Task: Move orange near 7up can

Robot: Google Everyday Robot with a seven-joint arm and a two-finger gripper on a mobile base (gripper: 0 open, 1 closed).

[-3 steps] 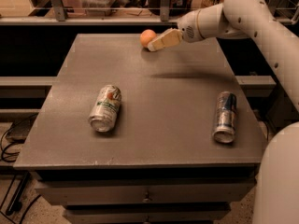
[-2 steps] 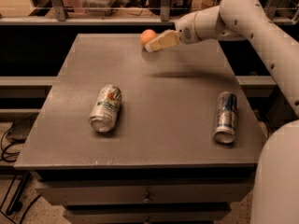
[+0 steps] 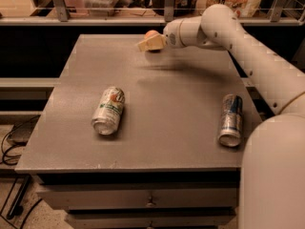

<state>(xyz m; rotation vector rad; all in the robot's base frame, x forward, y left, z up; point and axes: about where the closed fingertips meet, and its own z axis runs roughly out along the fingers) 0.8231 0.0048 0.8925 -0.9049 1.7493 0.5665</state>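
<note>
Clearly, the table (image 3: pixel 167 104) carried two lying cans, the 7up can (image 3: pixel 108 110) at left and a silver and blue can (image 3: pixel 230 119) at right. Above its far part, the gripper (image 3: pixel 145 44) had its fingers (image 3: pixel 154 42) open by the orange (image 3: pixel 151 33), well apart from both cans.

Dim warm light; open gripper (image 3: pixel 147 43) by orange (image 3: pixel 151 33) over table's (image 3: pixel 181 128) far end casts soft shadow.

Claw (image 3: pixel 146 45) open by orange (image 3: pixel 151 33), far edge — open tabletop (image 3: pixel 167 104) to 7up can (image 3: pixel 108 110), silver can (image 3: pixel 230 119) aside
</note>
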